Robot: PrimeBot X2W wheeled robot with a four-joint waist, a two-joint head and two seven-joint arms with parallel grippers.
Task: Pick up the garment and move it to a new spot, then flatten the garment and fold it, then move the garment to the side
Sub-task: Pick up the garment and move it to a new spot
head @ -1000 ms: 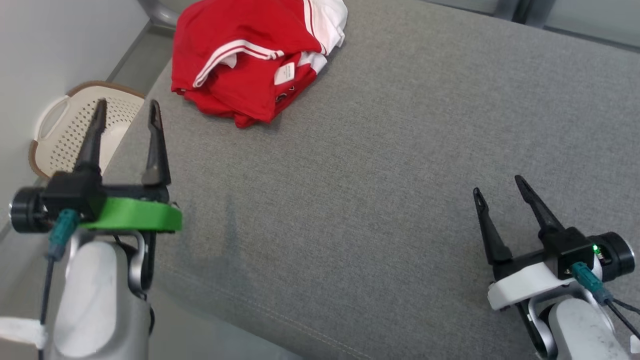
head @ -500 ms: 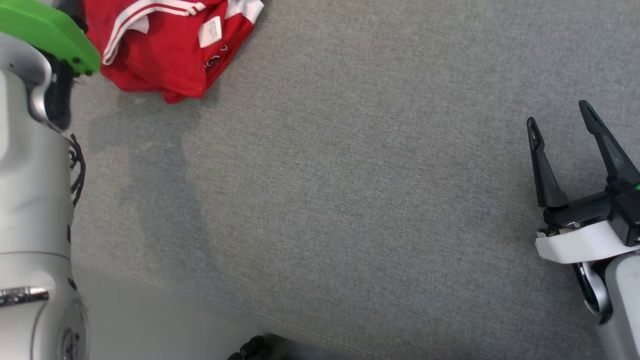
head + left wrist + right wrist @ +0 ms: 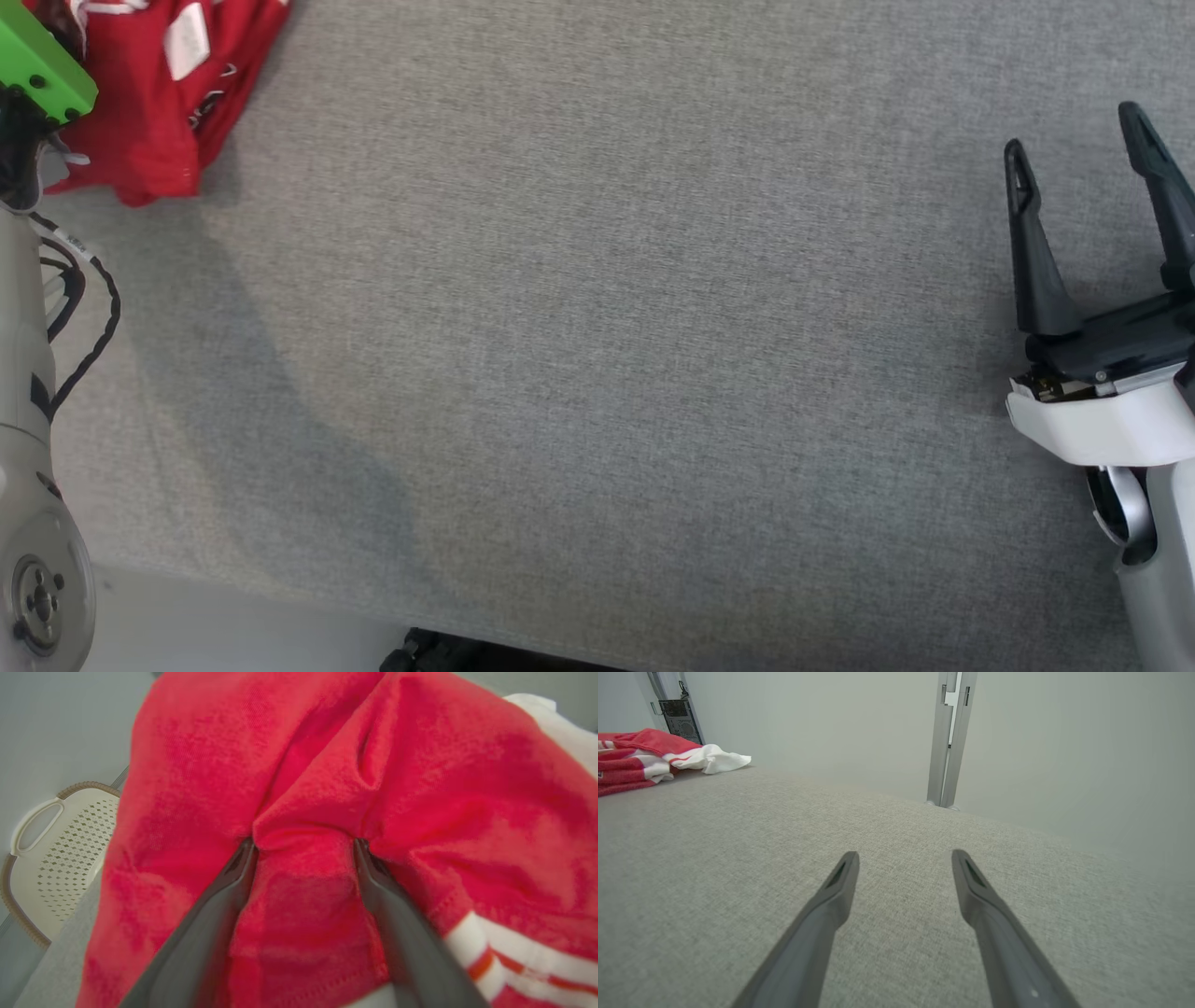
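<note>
While left tool (image 3: 303,844) sits wide open with both fingertips pushed into red garment (image 3: 420,788), nothing pinched yet, just fold of cloth bulging up between fingers. Head view puts garment bunched at top left of grey upholstered surface (image 3: 597,327), red with white stripes, white label showing. Over on other side, right tool (image 3: 1074,135) also open, hovering over bare grey fabric, well apart from garment. Cream perforated basket (image 3: 70,849) sits past surface's edge, left of garment in left wrist view.

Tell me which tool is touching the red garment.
The left tool, fingers pressed into the red garment; the right tool sits open over the grey surface.
</note>
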